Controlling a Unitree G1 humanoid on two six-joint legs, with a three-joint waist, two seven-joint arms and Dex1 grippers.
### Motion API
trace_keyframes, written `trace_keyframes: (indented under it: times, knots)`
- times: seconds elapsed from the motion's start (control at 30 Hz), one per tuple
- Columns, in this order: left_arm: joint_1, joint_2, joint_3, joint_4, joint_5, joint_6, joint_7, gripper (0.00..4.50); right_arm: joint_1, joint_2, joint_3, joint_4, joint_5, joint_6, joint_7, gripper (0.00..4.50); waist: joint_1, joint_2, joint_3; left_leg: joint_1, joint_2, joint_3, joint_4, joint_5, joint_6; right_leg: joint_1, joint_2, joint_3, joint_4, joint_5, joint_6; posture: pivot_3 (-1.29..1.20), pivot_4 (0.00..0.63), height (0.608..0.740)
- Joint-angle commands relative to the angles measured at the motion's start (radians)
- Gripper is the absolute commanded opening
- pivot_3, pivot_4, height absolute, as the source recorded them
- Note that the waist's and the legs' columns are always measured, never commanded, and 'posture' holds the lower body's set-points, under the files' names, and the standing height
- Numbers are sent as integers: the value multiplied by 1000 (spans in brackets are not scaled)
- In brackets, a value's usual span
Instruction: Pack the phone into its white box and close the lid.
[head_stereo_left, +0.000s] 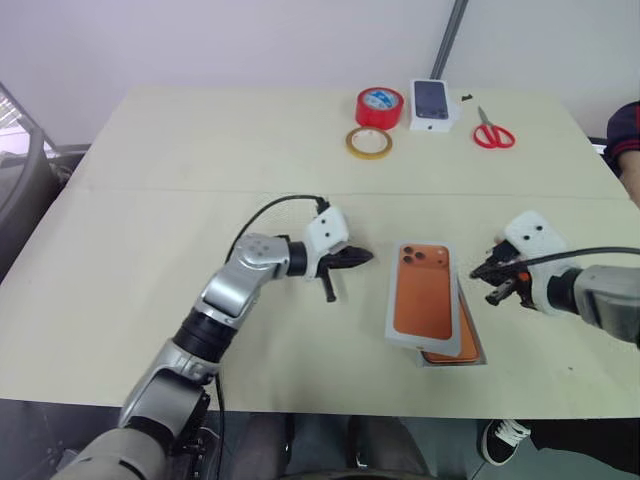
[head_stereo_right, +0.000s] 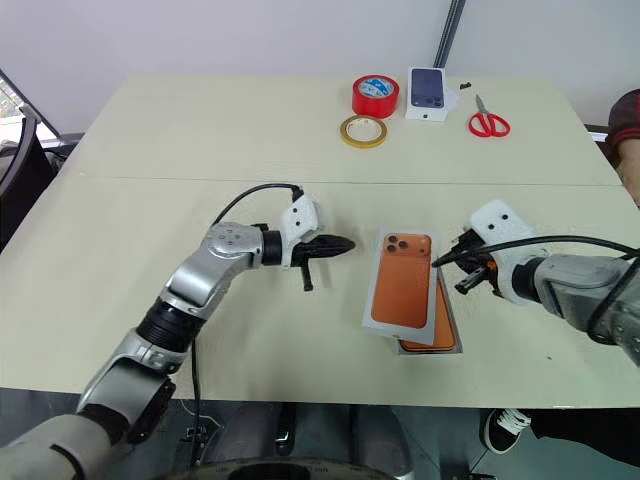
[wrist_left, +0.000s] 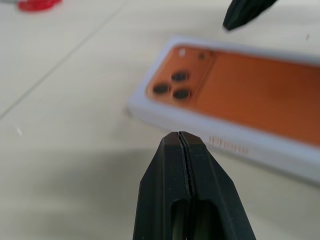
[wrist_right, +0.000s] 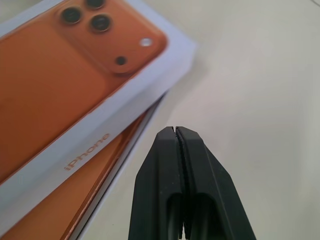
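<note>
Near the front edge of the pale wooden bench (head_stereo_left: 150, 300), the flat white lid (head_stereo_left: 425, 292) printed with an orange phone lay askew over the shallow white box (head_stereo_left: 478, 352), leaving a strip of the slim orange phone (head_stereo_left: 462, 350) showing inside. Just left of the lid, the left gripper (head_stereo_left: 362, 257) had its black fingers pressed together, holding nothing. Just right of it, the right gripper (head_stereo_left: 485, 270) was likewise closed and empty. By the far edge lay red tape (head_stereo_left: 380, 106), yellow tape (head_stereo_left: 368, 142), a small white box (head_stereo_left: 432, 104) and red scissors (head_stereo_left: 492, 131).

My silver metal arms carry white wrist housings, black cables and black two-fingered left gripper (head_stereo_left: 362, 257) and right gripper (head_stereo_left: 482, 272).
</note>
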Motion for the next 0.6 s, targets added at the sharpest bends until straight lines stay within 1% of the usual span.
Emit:
trace_keyframes:
  times: [0.03, 0.13, 0.27, 0.4, 0.6]
  knots:
    - [1, -2, -51, -37, 30, 9, -18, 0, -10, 24, 5, -37, -85, -18, 56, 49, 2, 0, 0, 0, 0, 0, 0, 0, 0, 0, 0, 0, 0, 0, 0, 0, 150, 740]
    - [-7, -16, -102, -11, 66, -3, -26, 0, -12, 52, 15, -47, -135, -9, 85, 49, 1, 0, 0, 0, -1, 0, 0, 0, 0, 0, 0, 0, 0, 0, 0, 0, 150, 740]
    - [-29, -60, -136, 36, 82, -3, -35, 0, -23, 86, 18, -56, -178, 11, 115, 49, 0, 0, 0, 0, 0, 0, 0, 0, 0, 0, 0, 0, 0, 0, 0, 0, 150, 740]
    - [-40, -86, -132, 49, 77, -1, -50, 0, -13, 103, 8, -73, -212, 28, 147, 49, -1, 0, 0, 0, 0, 0, 0, 0, 0, 0, 0, 0, 0, 0, 0, 0, 150, 740]
    - [-32, -91, -115, -8, 43, 17, -88, 0, 25, 125, -25, -123, -231, 56, 192, 49, 0, 0, 0, 0, 0, 0, 0, 0, 0, 0, 0, 0, 0, 0, 0, 0, 150, 740]
